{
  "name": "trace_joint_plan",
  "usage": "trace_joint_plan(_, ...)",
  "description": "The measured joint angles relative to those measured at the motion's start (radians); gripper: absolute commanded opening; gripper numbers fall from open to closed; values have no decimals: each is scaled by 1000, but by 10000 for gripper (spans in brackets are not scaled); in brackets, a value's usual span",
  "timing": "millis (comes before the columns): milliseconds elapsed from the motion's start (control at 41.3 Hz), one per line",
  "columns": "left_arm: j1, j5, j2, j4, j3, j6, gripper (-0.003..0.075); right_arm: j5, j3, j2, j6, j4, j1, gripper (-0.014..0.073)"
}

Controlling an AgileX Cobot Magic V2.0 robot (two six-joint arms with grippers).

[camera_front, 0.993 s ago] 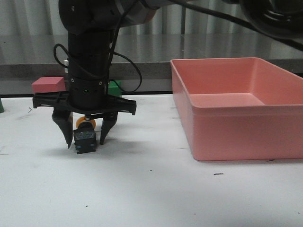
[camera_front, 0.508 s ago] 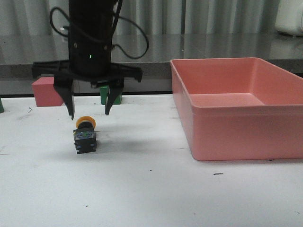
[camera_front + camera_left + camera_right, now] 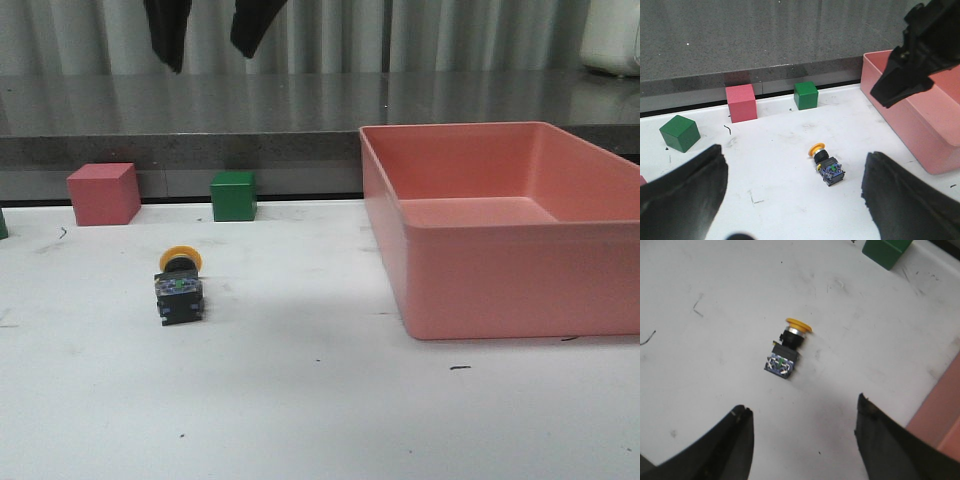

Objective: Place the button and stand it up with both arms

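Button lies on its side on the white surface, left of centre in my front view, with its yellow cap pointing toward the back wall and its dark blocky base toward me; nothing touches it. In my front view I see only two dark fingertips at the top left of the frame, high above the button and spread apart. From the right wrist view I read the right gripper as open, its two fingers wide apart at the bottom of the frame with the button in the middle of the frame between and beyond them. My left wrist view shows the left gripper open too, fingers wide at the lower corners, the button just right of centre. A red cube and a green cube sit along the back edge of the surface, well apart from the button. A pink bin fills the right side of my front view.
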State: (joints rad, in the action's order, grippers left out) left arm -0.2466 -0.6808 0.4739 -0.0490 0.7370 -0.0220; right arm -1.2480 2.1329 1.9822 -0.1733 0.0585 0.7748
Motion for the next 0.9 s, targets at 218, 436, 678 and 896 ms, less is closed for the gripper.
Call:
trace_joint_plan(218,0,0,0,0,0,0,545,81,-300,-247,48,-4,-3,468)
trace_joint_plan(436,0,0,0,0,0,0,545,226,-644,-550,64,-10,-3,468)
trace_joint_plan(678,0,0,0,0,0,0,546,349,-937,-880,64,-10,-3,468)
trace_joint_plan(896,0,0,0,0,0,0,545,389,-1117,-1106,109,-8,-3,468)
